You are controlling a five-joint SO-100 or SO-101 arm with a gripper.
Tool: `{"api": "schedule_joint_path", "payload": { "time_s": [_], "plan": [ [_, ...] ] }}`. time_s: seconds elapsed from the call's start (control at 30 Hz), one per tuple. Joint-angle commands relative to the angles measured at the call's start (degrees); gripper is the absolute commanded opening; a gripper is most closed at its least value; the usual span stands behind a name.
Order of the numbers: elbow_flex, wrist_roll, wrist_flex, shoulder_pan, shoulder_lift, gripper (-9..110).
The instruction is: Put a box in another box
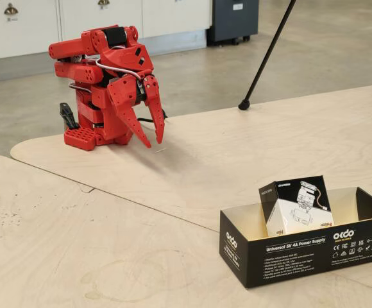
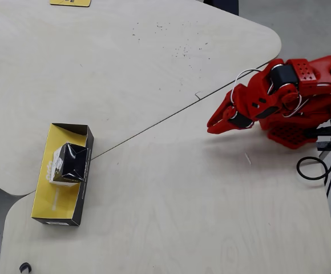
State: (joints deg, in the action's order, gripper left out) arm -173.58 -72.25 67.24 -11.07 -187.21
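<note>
Fingers (image 1: 155,142) slightly apart, empty, touching nothing; small box (image 1: 296,206) inside long box (image 1: 250,250).

Two pale plywood tables pushed together

The tables (image 2: 171,200) meet along a thin seam running diagonally in the overhead view. The long black box (image 1: 301,247) (image 2: 61,174) lies near the fixed view's front right edge. The red arm base (image 1: 99,128) (image 2: 294,128) stands at the far end, well apart from it. Dark specks (image 2: 174,43) dot the other table.
</note>
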Motion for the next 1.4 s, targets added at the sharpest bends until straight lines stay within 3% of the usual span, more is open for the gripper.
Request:
{"api": "schedule_joint_path", "payload": {
  "time_s": [0.0, 0.13, 0.43, 0.7, 1.37],
  "plan": [
    [-2.3, -3.0, -4.4, 3.5, -0.3, 1],
    [-3.1, -3.7, -3.3, 4.5, -0.3, -1],
    [-3.1, -9.8, 12.3, 5.5, -0.3, -1],
    [-3.1, -9.4, 12.3, 10.1, -0.3, -1],
    [-3.1, -10.0, 12.3, 9.8, -0.3, 0]
  ]
}}
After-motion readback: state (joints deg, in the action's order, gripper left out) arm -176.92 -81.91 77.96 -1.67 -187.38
